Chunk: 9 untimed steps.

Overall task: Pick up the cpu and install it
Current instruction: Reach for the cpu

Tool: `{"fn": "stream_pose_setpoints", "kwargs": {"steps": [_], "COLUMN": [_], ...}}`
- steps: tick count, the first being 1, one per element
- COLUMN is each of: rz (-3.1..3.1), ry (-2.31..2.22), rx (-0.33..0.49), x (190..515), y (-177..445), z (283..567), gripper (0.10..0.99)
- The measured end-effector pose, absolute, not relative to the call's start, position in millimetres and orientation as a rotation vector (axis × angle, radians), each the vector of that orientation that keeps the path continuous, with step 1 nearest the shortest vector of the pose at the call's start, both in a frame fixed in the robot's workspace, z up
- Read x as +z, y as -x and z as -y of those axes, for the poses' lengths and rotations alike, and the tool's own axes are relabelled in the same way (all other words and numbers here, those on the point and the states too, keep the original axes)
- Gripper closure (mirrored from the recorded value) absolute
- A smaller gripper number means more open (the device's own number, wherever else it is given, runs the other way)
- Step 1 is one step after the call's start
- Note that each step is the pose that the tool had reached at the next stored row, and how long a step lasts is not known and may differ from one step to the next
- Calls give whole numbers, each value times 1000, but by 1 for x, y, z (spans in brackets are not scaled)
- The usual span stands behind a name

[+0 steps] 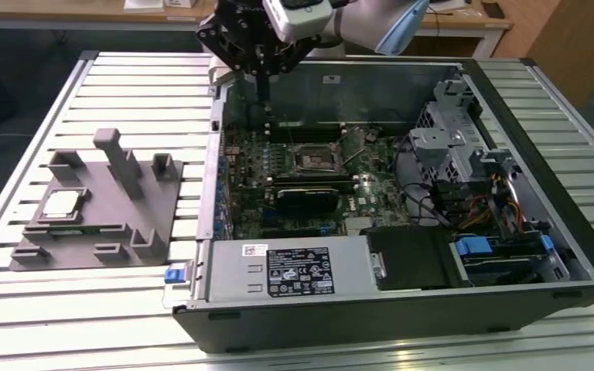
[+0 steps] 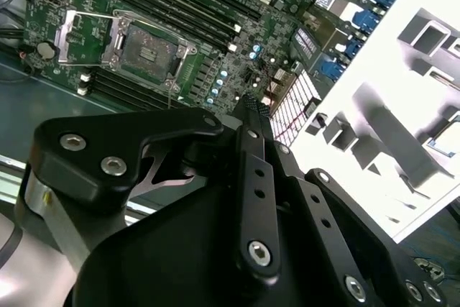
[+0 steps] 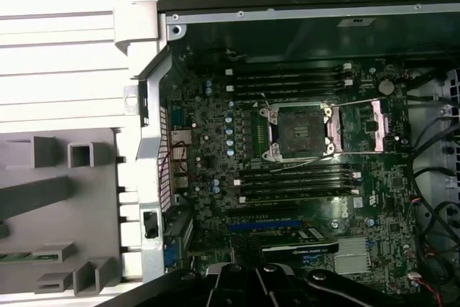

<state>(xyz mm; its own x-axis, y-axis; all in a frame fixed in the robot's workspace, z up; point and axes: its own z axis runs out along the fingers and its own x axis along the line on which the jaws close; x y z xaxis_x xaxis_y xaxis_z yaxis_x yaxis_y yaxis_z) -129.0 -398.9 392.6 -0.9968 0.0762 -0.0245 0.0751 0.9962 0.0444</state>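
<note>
The cpu, a small pale square chip, lies in a recess of the grey tray on the exterior view's left, outside the computer case. My gripper hangs over the far left corner of the open case, above the motherboard's edge, well away from the cpu. Its fingers look pressed together and hold nothing; in the second wrist view the gripper tapers to one narrow tip. The dark square socket sits mid-board with its metal frame flipped open, also seen in both wrist views as the socket.
The case walls ring the motherboard. A grey power supply box with a white label lies at the near side, and a metal drive cage with cables stands on the exterior view's right. Tall posts rise from the tray. The slatted table carries everything.
</note>
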Motion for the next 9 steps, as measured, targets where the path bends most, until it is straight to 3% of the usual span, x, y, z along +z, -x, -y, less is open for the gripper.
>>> {"fn": "stream_pose_setpoints", "kwargs": {"steps": [9], "rz": [-3112], "ry": [-118], "rx": [68], "x": [392], "y": [131], "z": [399], "gripper": [980]}}
